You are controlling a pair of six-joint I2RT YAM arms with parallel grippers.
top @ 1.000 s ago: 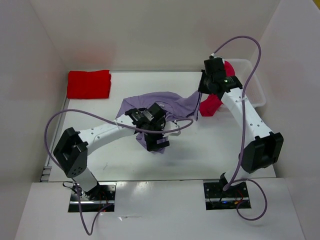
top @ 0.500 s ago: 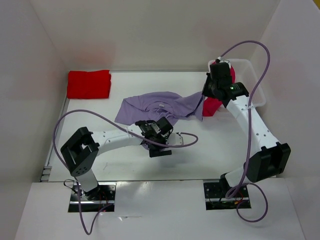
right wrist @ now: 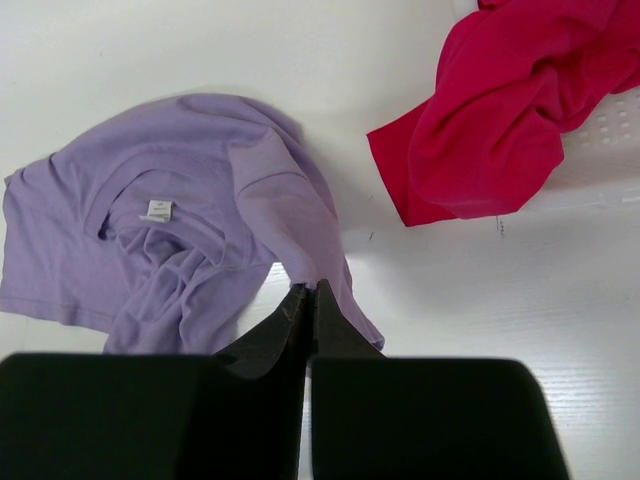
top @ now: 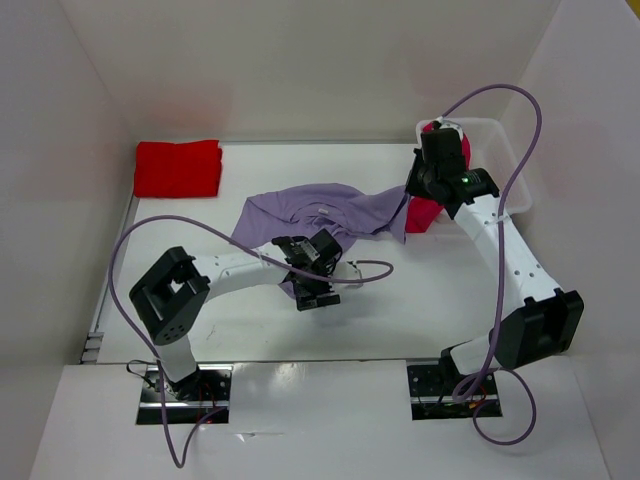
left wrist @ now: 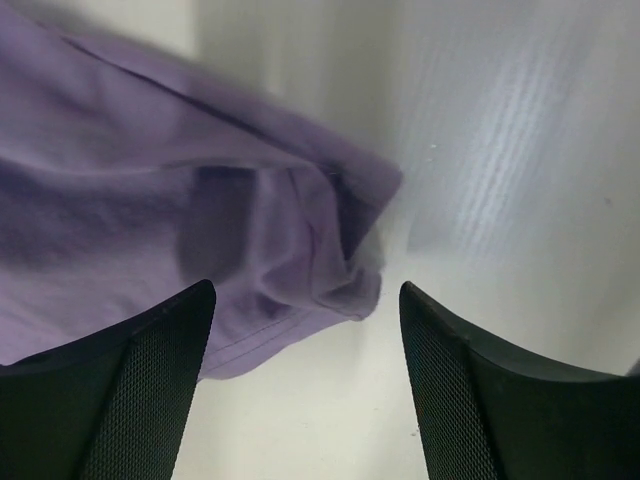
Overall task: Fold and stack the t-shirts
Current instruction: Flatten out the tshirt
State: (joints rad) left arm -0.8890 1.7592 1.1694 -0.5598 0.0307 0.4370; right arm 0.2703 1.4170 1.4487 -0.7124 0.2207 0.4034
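A pale lavender t-shirt point(top: 330, 210) lies crumpled and part spread at the table's middle. My right gripper point(top: 410, 195) is shut on its right edge, and the right wrist view shows the tips point(right wrist: 310, 290) pinching the lavender cloth point(right wrist: 190, 210). My left gripper point(top: 312, 285) is open, low over the shirt's near corner point(left wrist: 300, 260), with one finger point(left wrist: 130, 390) on each side. A bright red t-shirt point(top: 178, 168) lies folded at the far left. A pinkish crimson t-shirt point(top: 425, 212) hangs out of the bin; it also shows in the right wrist view point(right wrist: 500, 110).
A white plastic bin point(top: 505, 165) stands at the far right, behind my right gripper; its rim shows in the right wrist view point(right wrist: 610, 140). White walls close in the table at the left, back and right. A purple cable point(top: 370, 266) loops beside my left gripper.
My right gripper drew back toward the bin, pulling the lavender shirt's right edge out. My left gripper sank lower at the shirt's near corner and the left arm folded in.
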